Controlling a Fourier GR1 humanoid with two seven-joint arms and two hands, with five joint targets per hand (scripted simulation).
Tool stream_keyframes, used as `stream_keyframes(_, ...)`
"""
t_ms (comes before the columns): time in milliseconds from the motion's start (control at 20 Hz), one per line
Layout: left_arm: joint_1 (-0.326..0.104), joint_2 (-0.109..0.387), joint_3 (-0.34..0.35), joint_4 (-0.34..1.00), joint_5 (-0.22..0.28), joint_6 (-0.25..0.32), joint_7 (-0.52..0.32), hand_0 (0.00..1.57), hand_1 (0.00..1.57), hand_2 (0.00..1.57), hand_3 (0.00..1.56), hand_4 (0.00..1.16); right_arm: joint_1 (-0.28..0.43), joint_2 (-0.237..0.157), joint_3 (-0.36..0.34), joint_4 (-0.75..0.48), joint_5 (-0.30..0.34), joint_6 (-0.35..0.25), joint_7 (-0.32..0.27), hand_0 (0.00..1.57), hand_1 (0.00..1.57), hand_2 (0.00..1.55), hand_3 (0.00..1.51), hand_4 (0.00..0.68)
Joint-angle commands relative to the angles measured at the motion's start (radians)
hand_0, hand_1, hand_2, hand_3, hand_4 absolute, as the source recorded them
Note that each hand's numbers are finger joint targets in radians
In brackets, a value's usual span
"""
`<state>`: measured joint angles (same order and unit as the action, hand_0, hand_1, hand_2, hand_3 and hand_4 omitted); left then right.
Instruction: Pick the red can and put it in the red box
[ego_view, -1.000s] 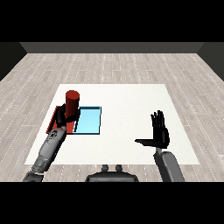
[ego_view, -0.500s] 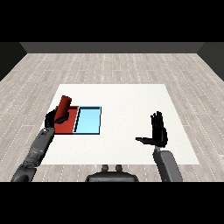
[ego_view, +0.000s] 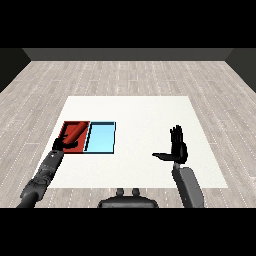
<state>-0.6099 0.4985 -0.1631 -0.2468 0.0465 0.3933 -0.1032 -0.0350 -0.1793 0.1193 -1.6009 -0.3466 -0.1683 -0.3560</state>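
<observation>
Near the table's (ego_view: 140, 107) left edge the left hand (ego_view: 61, 143) rests at the front rim of the red tray (ego_view: 67, 125); whether its fingers curl round anything cannot be told. The red can (ego_view: 76, 133) lies on its side inside that tray, just beside the hand. The light blue tray (ego_view: 101, 138) adjoins it. Toward the right edge, the right hand (ego_view: 176, 148) hovers with fingers straight, thumb out, holding nothing.

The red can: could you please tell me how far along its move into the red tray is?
Done: the red cylindrical can lies tilted inside the shallow red tray. In hand: the left hand is at the can's near end. Left: letting go. The right hand is open, apart.
</observation>
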Motion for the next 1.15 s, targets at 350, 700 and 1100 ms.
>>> stream_keyframes(350, -0.079, 0.018, 0.069, 0.141, 0.028, -0.091, -0.083, 0.0, 0.0, 0.0, 0.0, 0.0, -0.05, 0.012, -0.021, 0.048, -0.01, 0.035, -0.027, 0.0, 0.0, 0.0, 0.0, 0.0)
stream_keyframes(700, -0.099, -0.07, 0.323, -0.15, 0.315, -0.326, -0.466, 0.0, 0.0, 0.0, 0.0, 0.0, -0.051, -0.003, -0.023, 0.055, -0.031, 0.077, -0.03, 0.0, 0.0, 0.0, 0.0, 0.0)
stream_keyframes(1100, 0.077, -0.322, 0.282, -0.459, 0.388, -0.5, -0.686, 0.0, 0.0, 0.0, 0.0, 0.0, -0.033, -0.016, -0.009, 0.094, 0.016, 0.098, -0.082, 0.0, 0.0, 0.0, 0.0, 0.0)
